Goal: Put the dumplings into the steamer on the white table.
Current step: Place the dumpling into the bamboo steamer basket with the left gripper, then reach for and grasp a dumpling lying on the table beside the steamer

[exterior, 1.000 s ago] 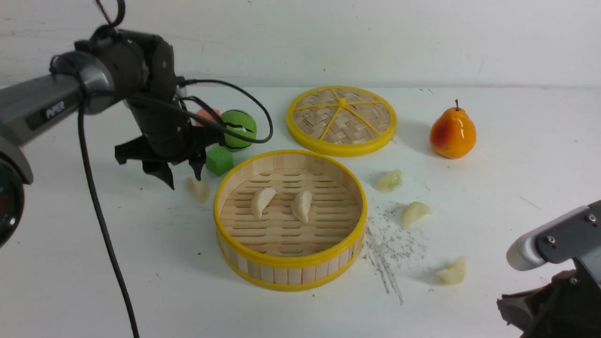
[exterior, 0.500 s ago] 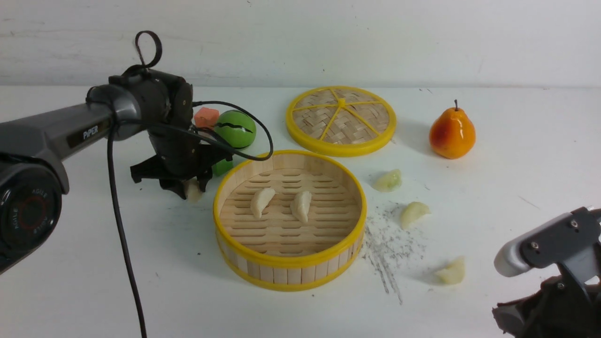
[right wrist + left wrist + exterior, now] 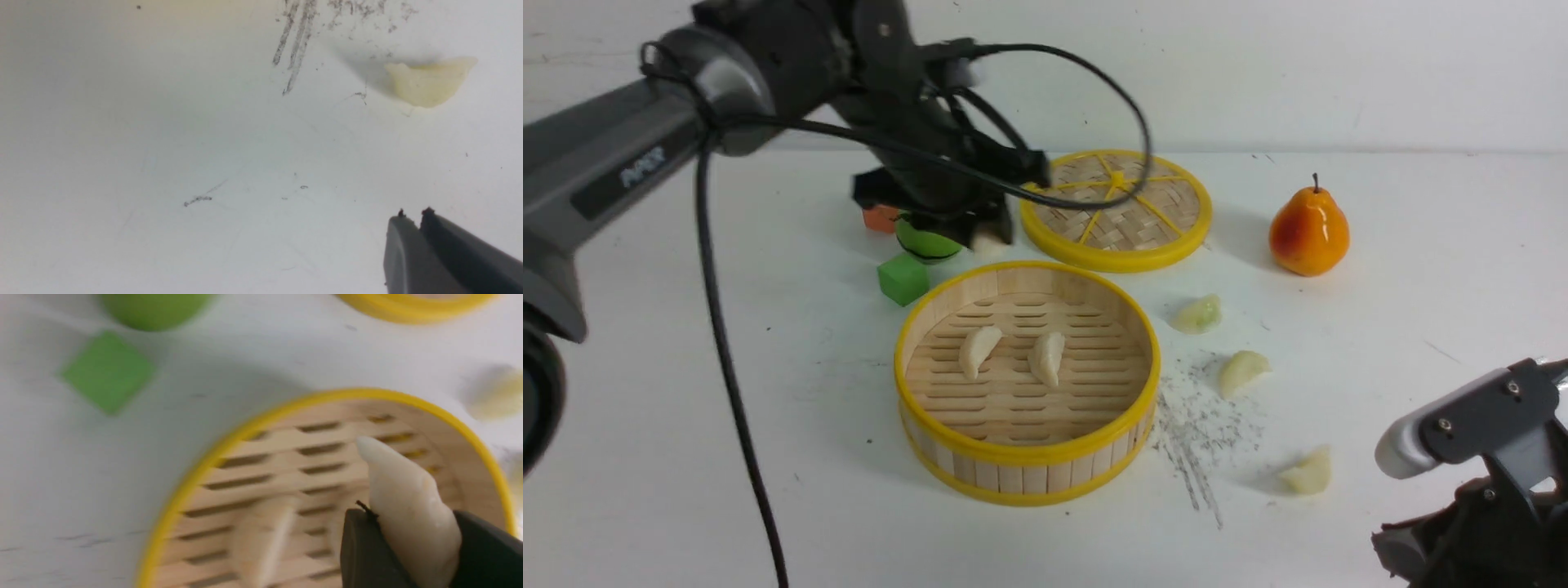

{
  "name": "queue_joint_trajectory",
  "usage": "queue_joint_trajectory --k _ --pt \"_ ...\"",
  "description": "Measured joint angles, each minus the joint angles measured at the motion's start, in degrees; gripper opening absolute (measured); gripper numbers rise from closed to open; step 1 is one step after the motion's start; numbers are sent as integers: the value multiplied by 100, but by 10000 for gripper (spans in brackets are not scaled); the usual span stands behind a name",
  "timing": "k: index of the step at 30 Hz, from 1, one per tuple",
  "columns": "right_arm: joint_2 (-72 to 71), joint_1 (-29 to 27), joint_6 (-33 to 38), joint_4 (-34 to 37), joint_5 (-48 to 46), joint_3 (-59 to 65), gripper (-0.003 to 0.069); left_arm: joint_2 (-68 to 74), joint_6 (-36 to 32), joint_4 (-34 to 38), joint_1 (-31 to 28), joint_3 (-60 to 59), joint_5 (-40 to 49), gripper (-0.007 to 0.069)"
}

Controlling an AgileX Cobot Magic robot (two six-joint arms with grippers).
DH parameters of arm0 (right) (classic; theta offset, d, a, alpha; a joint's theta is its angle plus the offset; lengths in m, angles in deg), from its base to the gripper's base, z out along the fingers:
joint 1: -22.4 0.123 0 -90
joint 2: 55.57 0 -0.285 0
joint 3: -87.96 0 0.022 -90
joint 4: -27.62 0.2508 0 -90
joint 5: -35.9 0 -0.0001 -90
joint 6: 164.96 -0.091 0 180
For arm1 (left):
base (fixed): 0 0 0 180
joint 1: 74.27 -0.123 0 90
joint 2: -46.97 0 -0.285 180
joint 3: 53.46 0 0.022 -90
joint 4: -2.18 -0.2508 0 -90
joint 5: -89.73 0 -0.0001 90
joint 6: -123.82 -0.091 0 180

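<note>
Front camera view of my two-arm rig over a white table (image 3: 686,457). The left gripper (image 3: 988,233) hangs in the air above the table, and its two dark fingers (image 3: 363,547) are closed narrowly on one pale dumpling (image 3: 404,490). The dumpling's long axis runs straight out from between the fingers, so its pointed end sticks past the tips. The round bamboo steamer (image 3: 1027,454) sits on the table below the fingers and a little to the robot's side of them. In the left wrist view its slatted floor fills the space beyond the held dumpling, with the yellow rim (image 3: 286,412) curving around it. Two dumplings (image 3: 977,349) (image 3: 1048,357) already lie side by side on that floor. I judge the next move to be short: bring the fingers over the open steamer, away from those two, and let go. The right gripper (image 3: 412,214) is low at the near right, with its fingers pressed almost together and nothing between them. Three more dumplings (image 3: 1199,314) (image 3: 1244,370) (image 3: 1308,472) lie loose on the table to the right of the steamer (the nearest one sits just ahead of the right fingers, its long axis across them). So the right arm is nearer to those, and the left arm to the steamer.
</note>
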Motion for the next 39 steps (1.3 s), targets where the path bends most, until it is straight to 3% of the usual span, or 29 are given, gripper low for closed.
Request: queue_joint_trajectory --k 4,10,16,18,20,23,27,30,33,37,39 --pt "38 0 0 0 0 0 61 474 -99 19 614 -20 -118 237" --pt "38 0 0 132 -5 0 63 921 -103 -590 985 -33 -642 240" --pt "38 0 -2 171 -5 0 73 1001 -25 -632 1010 -33 -634 360" --pt "38 0 -191 171 -49 -14 97 994 61 -718 1010 40 -438 412" --pt "69 0 -525 171 -259 -139 144 869 74 -981 1010 204 -6 414" --pt "232 0 -878 105 -600 -485 262 383 74 -1413 1015 405 481 360" --pt "751 0 -1206 -177 -747 -1061 453 -800 68 -1942 1015 488 975 192" --pt "1328 0 -1253 -611 -788 -1499 540 -1789 42 -2049 1015 471 1250 83" --pt "1929 0 -1290 -1082 -957 -1963 566 -2749 29 -2056 1015 123 1340 -4" --pt "2734 -51 -1559 -1329 -1168 -2537 554 -4105 35 -2061 1015 -932 1207 -14" --pt "3158 -219 -2051 -1352 -1181 -2883 528 -5125 159 -2074 1015 -2149 828 -14"
